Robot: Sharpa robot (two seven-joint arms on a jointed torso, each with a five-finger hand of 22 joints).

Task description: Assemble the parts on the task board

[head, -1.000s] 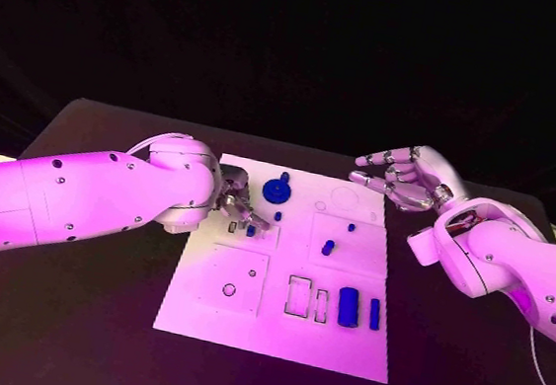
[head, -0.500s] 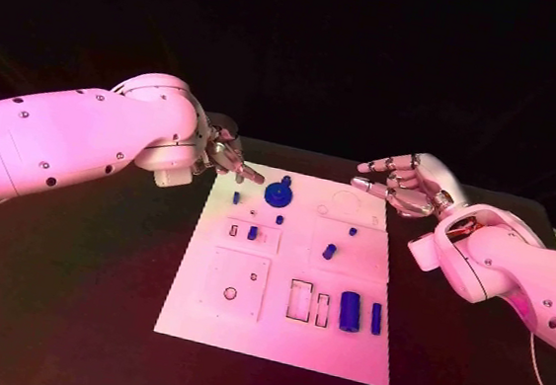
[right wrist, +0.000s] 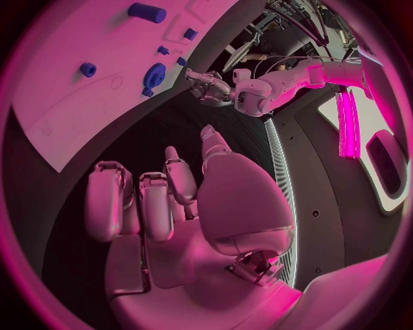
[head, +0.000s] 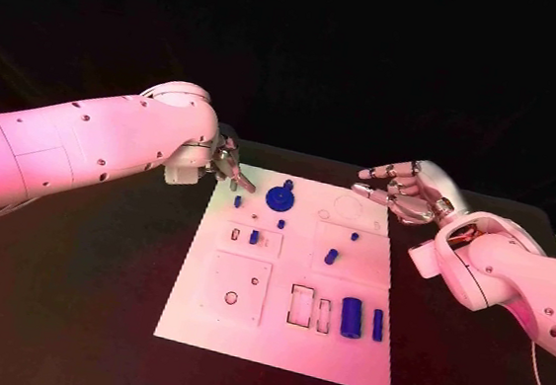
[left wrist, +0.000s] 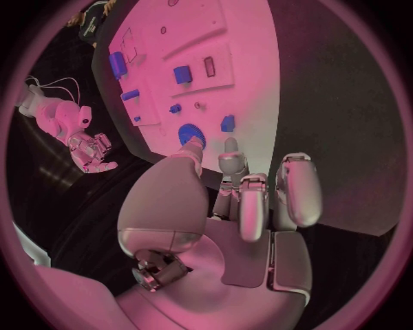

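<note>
Lifted off the task board (head: 277, 328), left hand (left wrist: 245, 199) hangs empty, fingers apart; right hand (right wrist: 164, 196) likewise.

The board (head: 214, 317) lies mid-frame on the table (head: 55, 315); left hand (head: 220, 165) at its upper-left corner, right hand (head: 405, 191) at its upper-right.

We note two white, rounded arm shells dotted with small dark screws; the left hand (head: 221, 163) and right hand (head: 406, 190) are silver, segmented metal.
</note>
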